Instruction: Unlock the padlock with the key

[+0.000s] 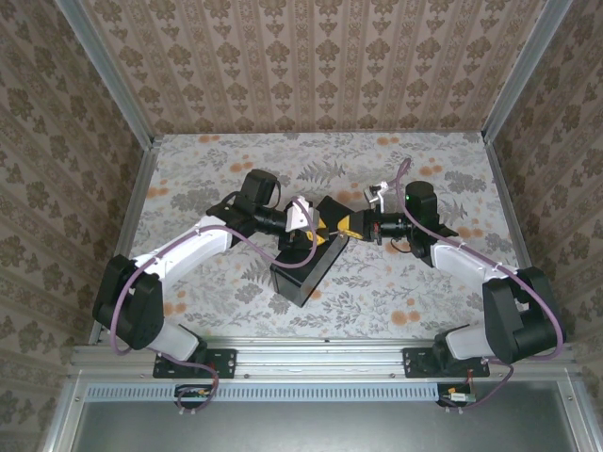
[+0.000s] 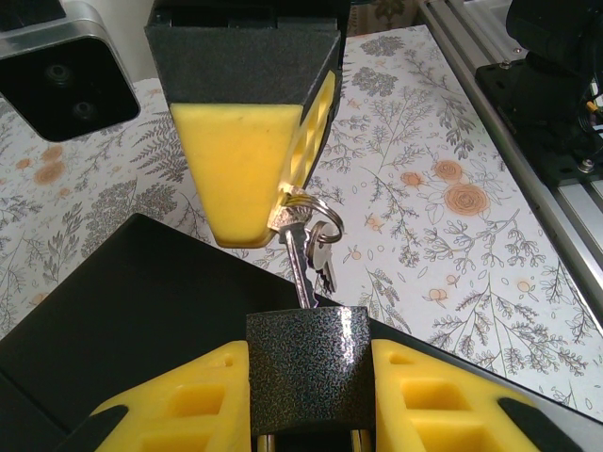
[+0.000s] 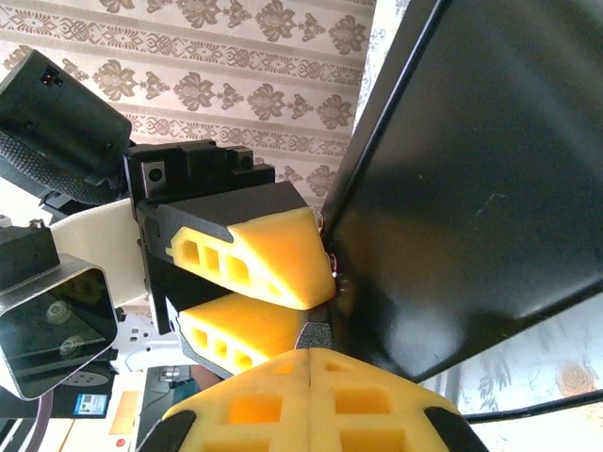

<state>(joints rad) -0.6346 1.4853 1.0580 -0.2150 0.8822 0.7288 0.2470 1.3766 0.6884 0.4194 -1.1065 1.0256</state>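
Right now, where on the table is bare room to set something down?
Free: the flowered table's far strip along the back wall, and the patch between black rectangular box and right arm. Crowded: the centre, around the dark metal padlock.

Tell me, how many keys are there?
2. One key sticks into the padlock; the other key dangles beside it on the same ring. More could hide behind the yellow finger.

Floral-patterned table [image 1: 415, 292] carries one black box [image 1: 300, 279]

Black-jointed white arms [image 1: 188, 247], looping purple cables [image 1: 114, 315] — yellow, hollow-celled fingers [image 2: 443, 400]
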